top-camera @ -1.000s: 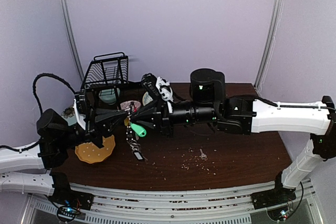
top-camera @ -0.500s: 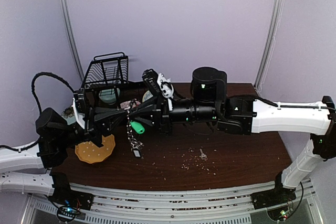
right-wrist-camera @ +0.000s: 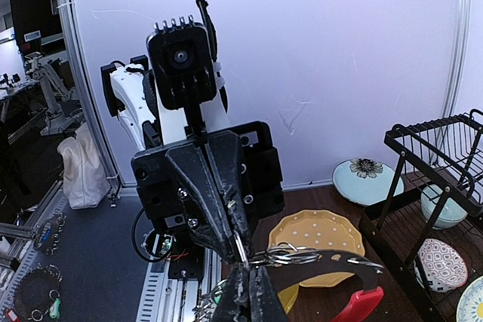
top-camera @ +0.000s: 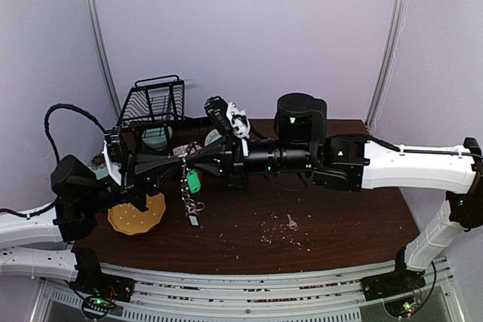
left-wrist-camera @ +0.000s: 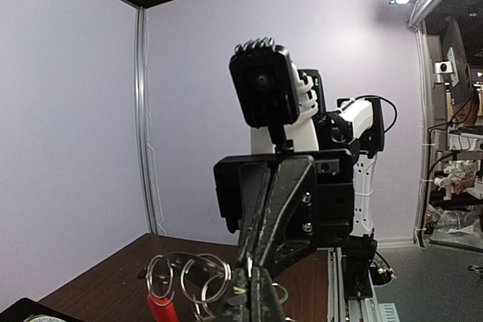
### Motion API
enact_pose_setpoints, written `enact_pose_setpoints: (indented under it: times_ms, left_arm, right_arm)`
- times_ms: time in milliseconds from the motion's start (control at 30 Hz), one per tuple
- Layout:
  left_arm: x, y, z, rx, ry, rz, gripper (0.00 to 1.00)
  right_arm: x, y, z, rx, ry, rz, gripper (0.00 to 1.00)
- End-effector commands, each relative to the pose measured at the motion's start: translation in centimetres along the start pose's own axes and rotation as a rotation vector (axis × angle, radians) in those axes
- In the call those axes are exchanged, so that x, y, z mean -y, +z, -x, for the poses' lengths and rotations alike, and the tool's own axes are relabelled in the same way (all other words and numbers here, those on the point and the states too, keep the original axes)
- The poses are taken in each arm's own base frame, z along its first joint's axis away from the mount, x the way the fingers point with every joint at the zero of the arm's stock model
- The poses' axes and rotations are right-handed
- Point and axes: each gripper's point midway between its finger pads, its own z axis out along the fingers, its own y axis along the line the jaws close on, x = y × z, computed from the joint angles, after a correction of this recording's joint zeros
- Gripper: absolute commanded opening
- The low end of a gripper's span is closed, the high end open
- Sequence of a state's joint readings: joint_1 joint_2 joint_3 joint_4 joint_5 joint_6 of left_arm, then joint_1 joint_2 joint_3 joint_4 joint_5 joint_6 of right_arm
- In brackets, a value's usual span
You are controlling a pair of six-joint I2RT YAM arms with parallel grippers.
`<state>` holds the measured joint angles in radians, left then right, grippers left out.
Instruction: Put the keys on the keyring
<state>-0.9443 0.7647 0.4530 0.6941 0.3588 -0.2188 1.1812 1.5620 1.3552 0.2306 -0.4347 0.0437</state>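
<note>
Above the brown surface (top-camera: 339,216), the left end effector (top-camera: 178,162) and right end effector (top-camera: 193,162) meet tip to tip. The left pinches the keyring (top-camera: 190,204). Its shiny rings, chain and red clip (left-wrist-camera: 162,308) hang below. The right is pressed together. A green-tagged key (top-camera: 193,182) dangles just under both tips.

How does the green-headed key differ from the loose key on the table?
The green-headed key hangs in the air with the keyring; the loose key lies on the table, alone. The green-headed key has a green plastic head; the loose key looks bare silver. Both are small.
</note>
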Motion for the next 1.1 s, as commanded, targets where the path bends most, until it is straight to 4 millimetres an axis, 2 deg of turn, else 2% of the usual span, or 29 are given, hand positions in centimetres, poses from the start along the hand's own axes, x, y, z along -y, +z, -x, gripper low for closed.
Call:
enact_pose_setpoints:
  times_ms: [0, 100, 200, 300, 367, 433, 567, 767, 1000, 1067]
  left_arm:
    - [0.1, 0.4, 2.2, 0.056, 0.029, -0.005, 0.0]
    - [-0.2, 1.0, 1.3, 0.012, 0.03, -0.004, 0.0]
    - [-0.4, 1.8, -0.1, -0.082, 0.039, -0.01, 0.26]
    - [0.0, 2.2, 0.3, -0.113, 0.09, -0.045, 0.35]
    - [0.1, 2.1, 0.4, -0.132, 0.133, -0.048, 0.34]
    - [-0.3, 2.1, 0.1, -0.166, 0.164, -0.03, 0.3]
    - [-0.3, 2.5, -1.2, -0.266, 0.209, -0.059, 0.23]
    - [-0.4, 2.8, -1.8, -0.302, 0.197, -0.072, 0.24]
    - [0.4, 3.1, -2.2, -0.289, 0.154, -0.119, 0.24]
    - [0.8, 3.1, -2.4, -0.29, 0.14, -0.141, 0.28]
  right_arm:
    - [-0.6, -0.9, 2.3, 0.031, -0.059, 0.016, 0.0]
    - [-0.6, -1.5, 1.7, -0.05, -0.117, -0.001, 0.0]
    - [0.5, -2.4, 1.1, -0.15, -0.182, -0.069, 0.0]
    - [2.1, -3.6, 0.4, -0.249, -0.236, -0.165, 0.0]
    - [3.0, -4.4, -0.3, -0.324, -0.26, -0.219, 0.0]
    - [3.2, -4.8, -0.9, -0.393, -0.28, -0.233, 0.0]
    - [3.3, -5.4, -0.8, -0.458, -0.32, -0.271, 0.0]
    - [2.7, -5.2, -0.5, -0.477, -0.36, -0.265, 0.0]
    - [1.6, -3.9, -0.7, -0.476, -0.387, -0.216, 0.0]
    - [1.6, -3.6, -0.7, -0.478, -0.391, -0.213, 0.0]
